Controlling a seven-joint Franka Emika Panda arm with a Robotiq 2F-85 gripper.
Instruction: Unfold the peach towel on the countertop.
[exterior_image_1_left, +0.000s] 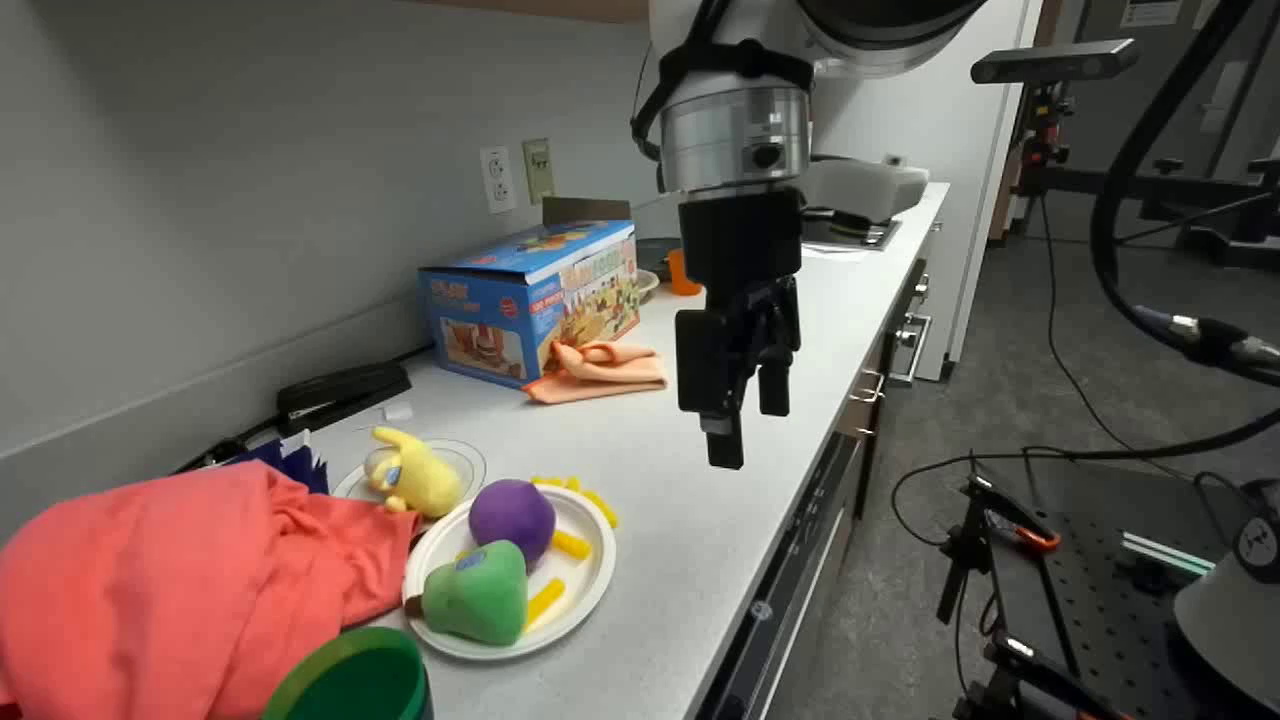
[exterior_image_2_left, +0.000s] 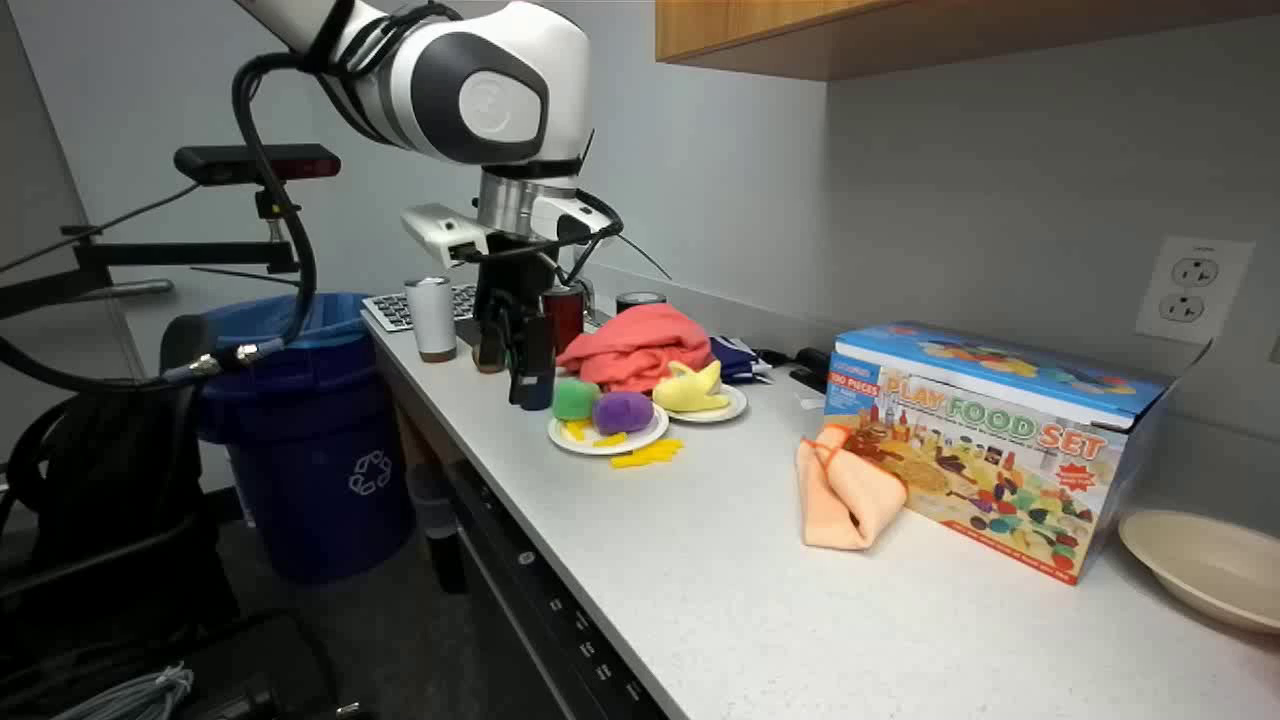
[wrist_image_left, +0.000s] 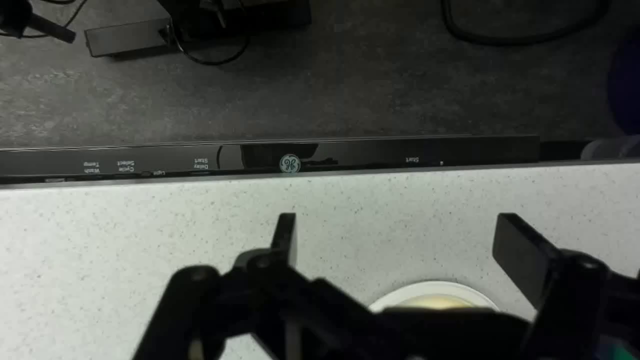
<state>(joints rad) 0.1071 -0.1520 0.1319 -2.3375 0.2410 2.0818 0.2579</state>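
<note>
The peach towel lies folded and crumpled on the white countertop, against the front of the blue box. It shows in both exterior views (exterior_image_1_left: 615, 368) (exterior_image_2_left: 845, 495), with orange edging along some folds. The countertop (exterior_image_1_left: 650, 560) also shows in the wrist view (wrist_image_left: 150, 235). My gripper (exterior_image_1_left: 748, 425) is open and empty above the countertop, near its front edge and apart from the towel. In the wrist view its fingers (wrist_image_left: 395, 225) stand wide apart with bare countertop between them. The towel is out of the wrist view.
The play food box (exterior_image_2_left: 990, 450) stands behind the towel. A white plate (exterior_image_1_left: 590, 590) with toy food, a yellow toy (exterior_image_1_left: 425, 480), a red cloth (exterior_image_1_left: 180, 590) and a green cup (exterior_image_1_left: 350, 690) stand nearby. A beige bowl (exterior_image_2_left: 1210, 565) sits beside the box.
</note>
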